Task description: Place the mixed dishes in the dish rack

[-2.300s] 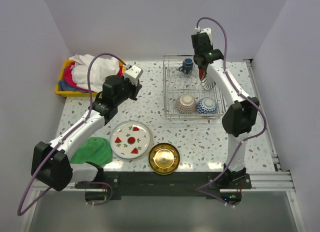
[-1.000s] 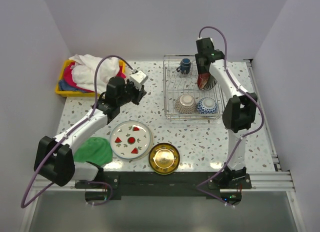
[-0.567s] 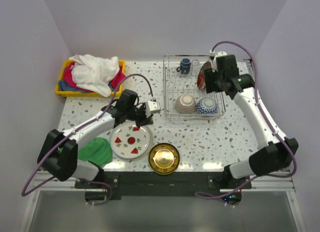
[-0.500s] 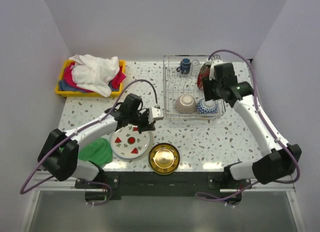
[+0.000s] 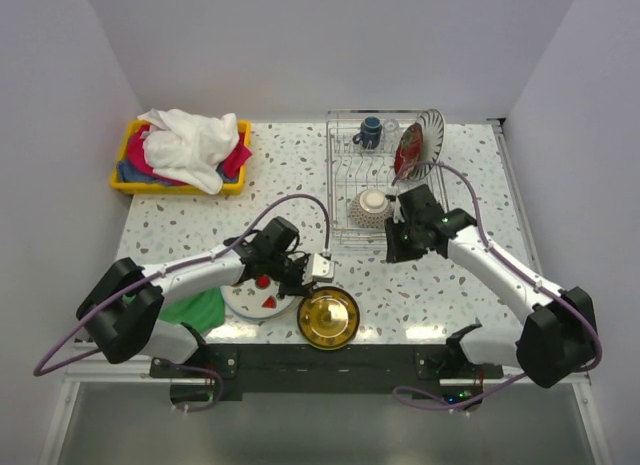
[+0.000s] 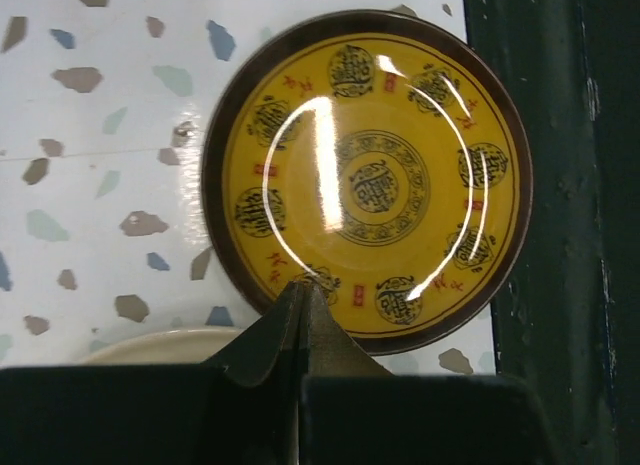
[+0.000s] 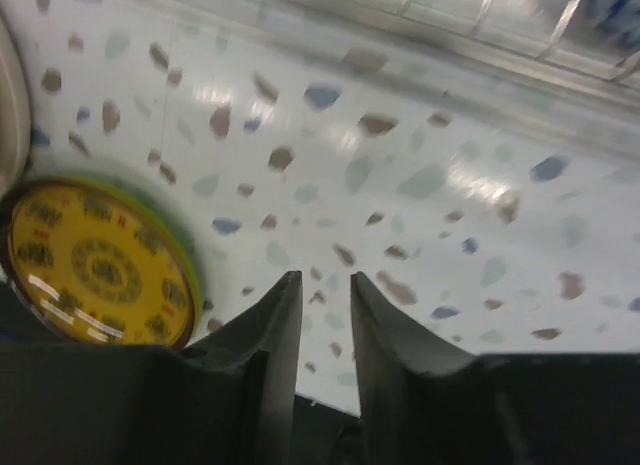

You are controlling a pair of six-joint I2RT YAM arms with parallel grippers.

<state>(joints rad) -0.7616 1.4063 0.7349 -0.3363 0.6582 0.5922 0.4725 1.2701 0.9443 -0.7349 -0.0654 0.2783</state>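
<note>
A yellow plate (image 6: 370, 185) lies at the front edge of the bench (image 5: 200, 220), apart from the dish rack (image 5: 333, 185). The left gripper (image 6: 303, 287), closed and empty, sits at its rim; the right gripper (image 7: 326, 279) hangs slightly parted. A shove could push it off.

yellow bin (image 5: 150, 187) of cloths (image 5: 190, 141) far left, green cloth (image 5: 197, 310) near left.

White arm links (image 5: 190, 272), black joints (image 5: 548, 337), purple cables (image 5: 290, 198), dark tapered fingers (image 6: 272, 337).
</note>
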